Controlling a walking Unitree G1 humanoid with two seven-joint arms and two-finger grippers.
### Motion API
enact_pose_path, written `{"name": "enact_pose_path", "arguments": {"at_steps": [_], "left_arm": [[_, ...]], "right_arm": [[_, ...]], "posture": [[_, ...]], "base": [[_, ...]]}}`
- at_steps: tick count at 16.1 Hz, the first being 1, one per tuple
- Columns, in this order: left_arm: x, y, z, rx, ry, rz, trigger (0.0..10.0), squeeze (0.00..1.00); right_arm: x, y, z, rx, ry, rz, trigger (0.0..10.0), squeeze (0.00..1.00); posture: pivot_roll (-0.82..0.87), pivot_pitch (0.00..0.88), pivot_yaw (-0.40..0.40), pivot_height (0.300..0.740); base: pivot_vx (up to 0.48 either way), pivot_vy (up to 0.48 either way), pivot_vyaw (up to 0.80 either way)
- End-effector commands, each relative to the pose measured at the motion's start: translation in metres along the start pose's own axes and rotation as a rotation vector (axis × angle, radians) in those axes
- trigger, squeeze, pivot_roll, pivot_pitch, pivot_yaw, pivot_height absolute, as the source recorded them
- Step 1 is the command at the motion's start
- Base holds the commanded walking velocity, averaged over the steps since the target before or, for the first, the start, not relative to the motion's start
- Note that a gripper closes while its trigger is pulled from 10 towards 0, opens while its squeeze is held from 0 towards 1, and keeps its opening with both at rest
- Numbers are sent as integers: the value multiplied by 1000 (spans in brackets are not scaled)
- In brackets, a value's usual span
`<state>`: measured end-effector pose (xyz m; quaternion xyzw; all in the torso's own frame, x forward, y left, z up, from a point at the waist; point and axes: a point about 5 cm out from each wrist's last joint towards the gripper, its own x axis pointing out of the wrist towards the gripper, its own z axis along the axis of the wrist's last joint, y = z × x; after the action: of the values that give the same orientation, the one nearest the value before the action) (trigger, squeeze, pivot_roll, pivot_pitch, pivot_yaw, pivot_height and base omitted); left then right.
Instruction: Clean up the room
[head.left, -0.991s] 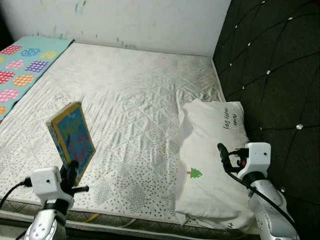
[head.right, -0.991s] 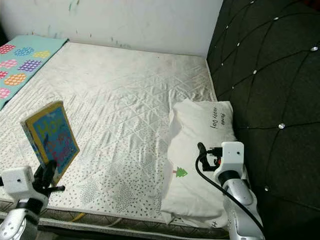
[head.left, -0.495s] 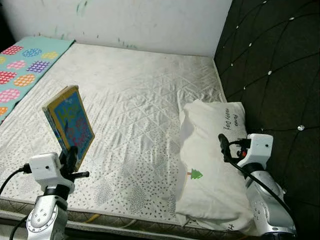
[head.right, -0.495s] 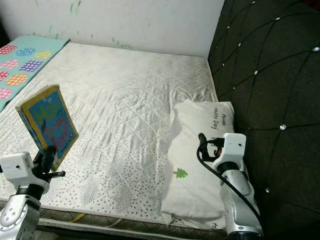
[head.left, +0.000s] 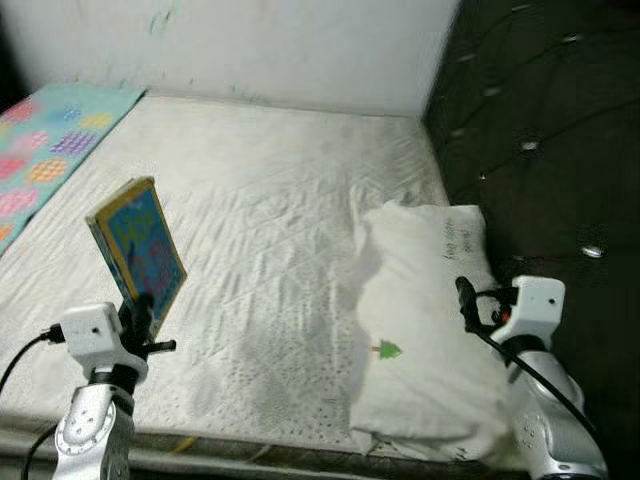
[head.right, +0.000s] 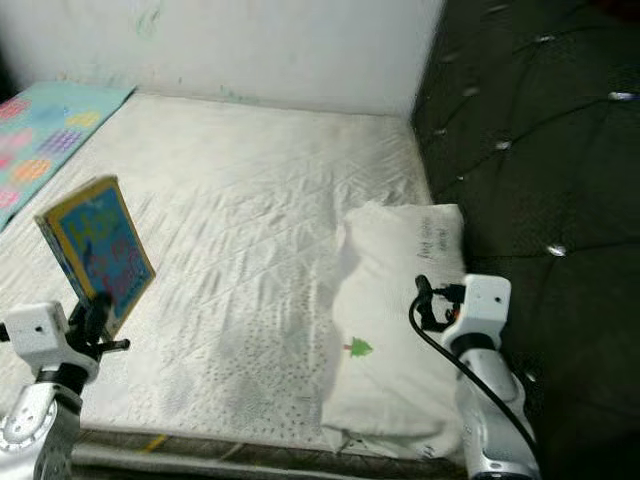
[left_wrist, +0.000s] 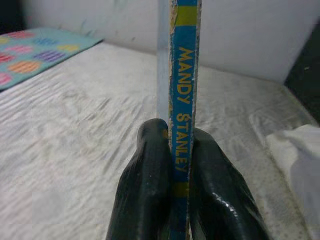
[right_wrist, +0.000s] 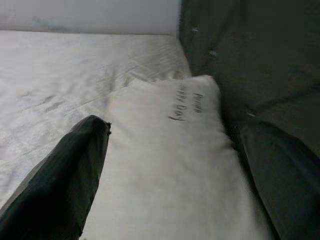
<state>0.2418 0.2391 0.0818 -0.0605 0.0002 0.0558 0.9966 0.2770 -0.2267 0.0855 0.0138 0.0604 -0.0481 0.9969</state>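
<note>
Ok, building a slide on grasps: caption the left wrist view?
Left pincer shut on the spine of a blue book, held upright above the white mattress.

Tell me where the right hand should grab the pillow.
Take the pillow by its near short end, coming from above: it lies flat, lengthwise against the headboard, and the open right hand hovers over that end.

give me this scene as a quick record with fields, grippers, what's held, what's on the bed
left gripper: fingers shut on the book's spine, holding it upright above the mattress
book: blue cover, yellow edge, spine reads MANDY STANLEY
right gripper: fingers open, above the pillow
pillow: white, small green tree print, beside the dark headboard
mattress: white, quilted
blanket: teal, patterned, far left
</note>
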Motion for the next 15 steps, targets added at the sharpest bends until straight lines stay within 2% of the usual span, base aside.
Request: {"name": "enact_pose_path", "arguments": {"at_steps": [1,5,10,12,15], "left_arm": [[4,-4,5,7,-31,-25,10000,0],[5,-3,4,14,-32,-28,10000,0],[-5,-2,5,19,-36,-17,10000,0],[-6,2,0,39,-3,33,10000,0],[-9,2,-1,16,8,28,10000,0]], "right_arm": [[-1,-4,5,-9,-20,-20,10000,0],[2,5,11,-19,-35,0,10000,0],[-1,7,4,-11,-20,15,10000,0],[-2,10,1,-13,-10,28,10000,0],[-2,13,1,-17,-8,36,10000,0]], "posture": [[-107,0,-17,740],[-106,0,-28,740],[-84,0,-29,740],[-80,0,-32,740],[-76,0,-31,740]], "base": [[0,0,-800],[0,0,-800],[0,0,0],[0,0,0],[0,0,0]]}}
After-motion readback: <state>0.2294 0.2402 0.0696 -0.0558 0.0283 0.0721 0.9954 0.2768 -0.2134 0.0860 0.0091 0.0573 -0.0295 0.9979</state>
